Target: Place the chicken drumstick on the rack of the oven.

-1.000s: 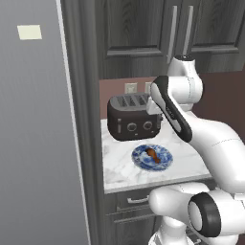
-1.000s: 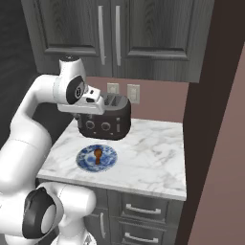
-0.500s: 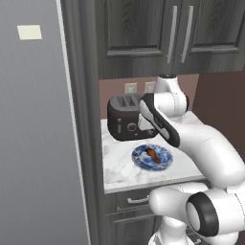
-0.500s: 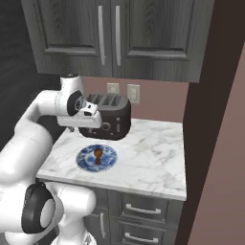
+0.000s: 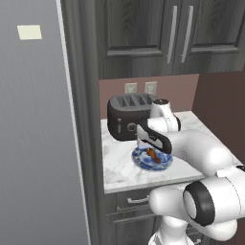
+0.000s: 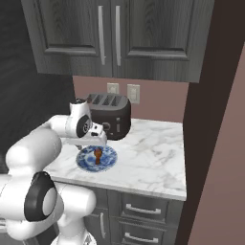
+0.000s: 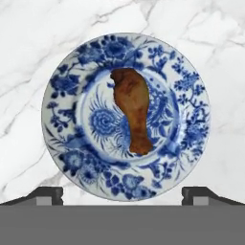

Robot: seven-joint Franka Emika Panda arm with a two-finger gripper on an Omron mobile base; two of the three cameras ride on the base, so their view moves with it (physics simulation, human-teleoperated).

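Reddish-brown glossy chicken drumstick (image 7: pixel 133 109) is lying mid-frame on the blue-and-white patterned plate (image 7: pixel 191 143); the hand (image 7: pixel 122 194), wide open and empty, should be descending straight, straddling its narrow shank.

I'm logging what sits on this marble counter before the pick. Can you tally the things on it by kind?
Toaster: 1
Plate: 1
Chicken drumstick, lying on the plate: 1
Total: 3
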